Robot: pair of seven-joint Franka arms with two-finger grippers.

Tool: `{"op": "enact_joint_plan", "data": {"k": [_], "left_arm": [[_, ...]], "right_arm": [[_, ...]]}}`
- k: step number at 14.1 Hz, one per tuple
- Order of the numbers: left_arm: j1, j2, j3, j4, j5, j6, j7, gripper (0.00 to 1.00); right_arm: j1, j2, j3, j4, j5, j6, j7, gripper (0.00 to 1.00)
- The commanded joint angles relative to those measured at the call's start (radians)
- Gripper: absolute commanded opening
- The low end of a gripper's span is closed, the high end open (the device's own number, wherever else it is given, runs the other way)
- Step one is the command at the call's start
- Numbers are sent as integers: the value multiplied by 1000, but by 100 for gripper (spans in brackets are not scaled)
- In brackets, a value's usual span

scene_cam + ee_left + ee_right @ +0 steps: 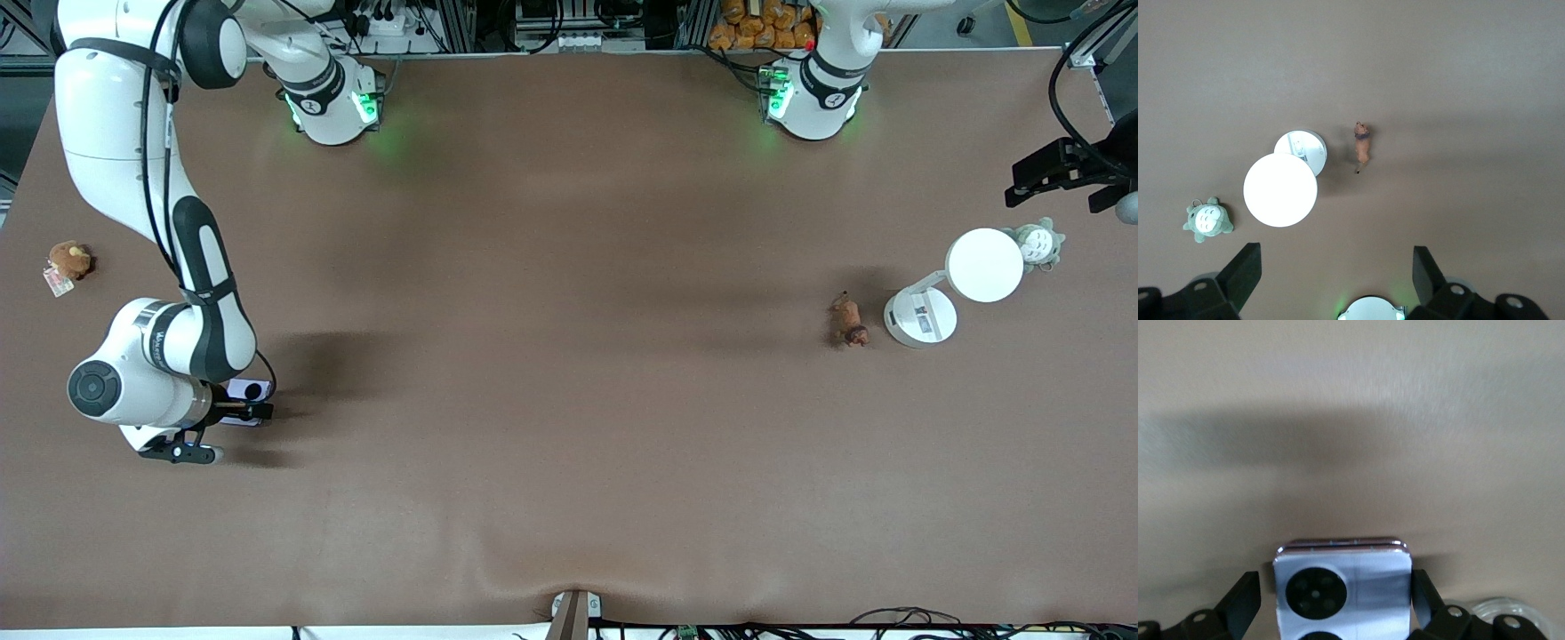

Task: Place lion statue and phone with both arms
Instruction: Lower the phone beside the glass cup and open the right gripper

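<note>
From the front we see the right gripper (233, 411) low at the right arm's end of the table, over the phone (246, 389); the lion statue (849, 321) lies beside a white lamp (956, 284), with the left gripper (1062, 173) high above.

In the left wrist view its fingers (1238, 273) are spread wide, empty.

In the right wrist view the fingers (1245, 600) flank the phone (1343, 583); whether they pinch it we cannot tell; a shallow edge grip could let it slip.
</note>
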Motion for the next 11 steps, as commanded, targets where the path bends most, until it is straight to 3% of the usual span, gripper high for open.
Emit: {"op": "enact_joint_plan", "data": {"k": [1, 7, 11], "left_arm": [[4, -8, 1, 11, 9, -19, 13, 100], [12, -11, 3, 2, -18, -16, 7, 100], [10, -8, 0, 4, -14, -16, -7, 100]], "right_arm": [[-4, -67, 11, 25, 21, -15, -19, 100], [12, -324, 10, 55, 12, -248, -13, 100], [37, -519, 9, 50, -20, -508, -5, 100]]}}
